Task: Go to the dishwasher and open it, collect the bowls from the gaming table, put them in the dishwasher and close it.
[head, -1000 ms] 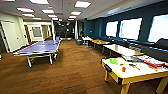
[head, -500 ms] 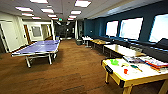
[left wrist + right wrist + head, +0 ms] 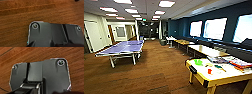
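The gaming table [image 3: 201, 79], with a glossy white top and yellow edging, stands at the lower right of the head view. A lime-green bowl [image 3: 198, 62] sits on its far-left part. Farther along the top are a small red cup [image 3: 209, 71] and some flat colourful items [image 3: 236, 62]. The dishwasher is out of view. Both wrist views look down on brown wooden floor [image 3: 18, 25] [image 3: 37, 54] past the robot's dark plate.
A blue table-tennis table [image 3: 124, 47] stands at the left. Wooden-topped tables [image 3: 206, 50] line the dark blue window wall on the right. A wide strip of wooden floor [image 3: 159, 70] runs between them toward a dark hallway [image 3: 149, 30].
The whole head view is nearly unchanged: the gaming table still shows at about the same size and place in the picture.
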You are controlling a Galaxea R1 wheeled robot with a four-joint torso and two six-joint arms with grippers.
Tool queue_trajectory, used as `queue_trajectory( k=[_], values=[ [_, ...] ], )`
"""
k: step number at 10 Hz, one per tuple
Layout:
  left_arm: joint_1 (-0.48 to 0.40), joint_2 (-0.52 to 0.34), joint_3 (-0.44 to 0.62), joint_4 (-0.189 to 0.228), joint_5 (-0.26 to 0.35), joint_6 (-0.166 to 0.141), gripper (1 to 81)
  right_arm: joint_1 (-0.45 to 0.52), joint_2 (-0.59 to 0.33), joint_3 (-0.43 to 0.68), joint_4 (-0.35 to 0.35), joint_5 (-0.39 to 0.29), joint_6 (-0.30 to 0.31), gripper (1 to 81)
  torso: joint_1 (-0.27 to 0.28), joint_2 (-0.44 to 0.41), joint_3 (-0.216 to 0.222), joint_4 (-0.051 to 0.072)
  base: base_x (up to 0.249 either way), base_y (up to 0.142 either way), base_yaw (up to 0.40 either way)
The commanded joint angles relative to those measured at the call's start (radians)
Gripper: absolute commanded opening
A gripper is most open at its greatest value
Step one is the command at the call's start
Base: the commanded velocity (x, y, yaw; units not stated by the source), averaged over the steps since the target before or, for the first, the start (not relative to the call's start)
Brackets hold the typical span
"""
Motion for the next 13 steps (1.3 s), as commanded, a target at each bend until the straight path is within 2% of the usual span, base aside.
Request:
queue_trajectory(
  k=[1, 4, 13],
  values=[
    [-0.067, -0.009, -0.005, 0.002, 0.04, -0.002, 81.1, 0.063, 0.002, 0.0, -0.001, -0.047, 0.001, 81.1, 0.0, 0.0, 0.0, 0.0, 0.0, 0.0, 0.0],
    [-0.067, -0.016, -0.005, -0.001, 0.041, -0.002, 81.1, 0.063, 0.002, 0.0, -0.001, -0.047, 0.002, 81.1, 0.0, 0.0, 0.0, 0.0, 0.0, 0.0, -0.114],
    [-0.068, -0.012, -0.005, 0.0, 0.041, -0.002, 81.1, 0.063, 0.002, 0.0, -0.001, -0.047, 0.002, 81.1, 0.0, 0.0, 0.0, 0.0, 0.0, 0.0, -0.35]
  ],
)
